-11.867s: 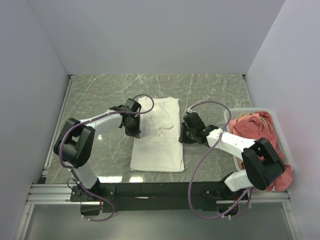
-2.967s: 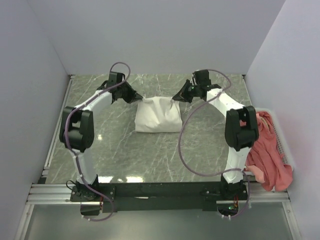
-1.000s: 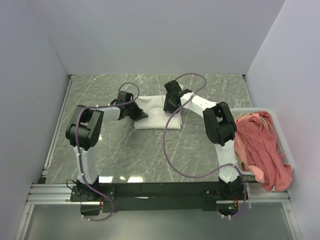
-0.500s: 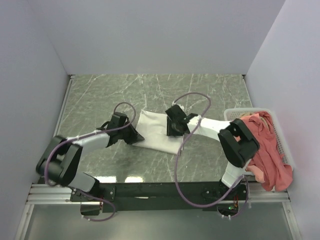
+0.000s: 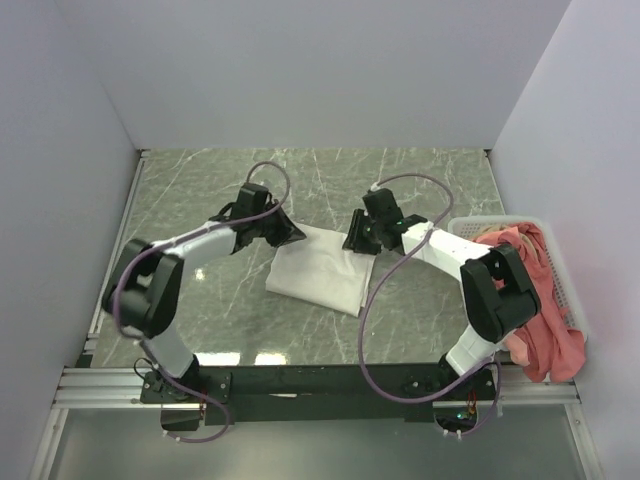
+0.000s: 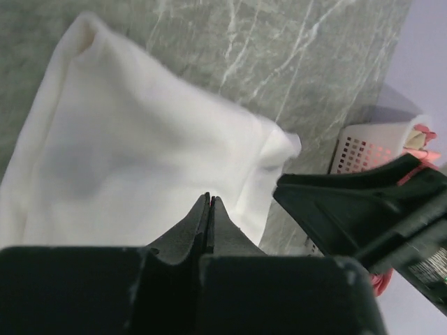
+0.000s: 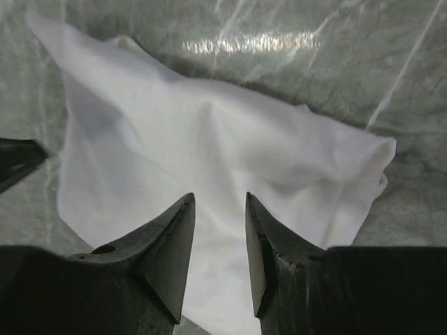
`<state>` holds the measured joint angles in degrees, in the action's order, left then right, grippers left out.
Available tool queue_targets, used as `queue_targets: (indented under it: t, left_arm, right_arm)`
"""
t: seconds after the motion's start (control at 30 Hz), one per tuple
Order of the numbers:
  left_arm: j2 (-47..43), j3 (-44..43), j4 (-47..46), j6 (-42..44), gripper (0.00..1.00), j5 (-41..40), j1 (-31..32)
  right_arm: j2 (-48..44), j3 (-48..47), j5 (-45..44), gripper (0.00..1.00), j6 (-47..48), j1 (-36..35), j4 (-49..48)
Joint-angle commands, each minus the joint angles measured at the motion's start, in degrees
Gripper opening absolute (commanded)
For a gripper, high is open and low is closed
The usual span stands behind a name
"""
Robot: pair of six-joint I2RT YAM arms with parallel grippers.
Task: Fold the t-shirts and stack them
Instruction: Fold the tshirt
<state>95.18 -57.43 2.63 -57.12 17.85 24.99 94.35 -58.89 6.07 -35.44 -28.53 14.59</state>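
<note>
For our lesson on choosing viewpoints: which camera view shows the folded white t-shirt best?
The top external view: the white t-shirt lies wholly in frame, nearly all its outline visible. Both wrist views show only part of it, close up, with its near edge cut off.

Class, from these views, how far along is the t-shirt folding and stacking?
Done: the white t-shirt lies folded on the table. In hand: nothing gripped; the left pincer, shut, and right pincer, open, are at its far edge. Left: pink t-shirts heaped in the basket; no stack yet.
</note>
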Motion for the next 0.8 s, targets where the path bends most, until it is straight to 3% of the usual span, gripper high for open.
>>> queue_targets:
  t: [0.0,0.23,0.57,0.77]
  left_arm:
    - [8.1,-6.2,-2.3,3.0,0.01,5.3,0.1]
    - [20.0,-18.2,2.1,5.1,0.0,2.8,-1.0]
    - [24.0,-19.2,2.5,3.4,0.03,0.7,-4.8]
    - [21.2,-18.6,1.5,3.8,0.06,3.0,-7.4]
  right_arm:
    - [1.4,-1.0,7.3,0.42,-2.6,2.0,-6.3]
    - [6.9,-0.7,10.3,0.4,-4.7,7.6,-9.6]
    - [11.2,-1.7,13.6,0.39,-4.7,15.5,-7.9]
    - [9.0,-2.3,12.7,0.39,-3.8,18.0,-5.3]
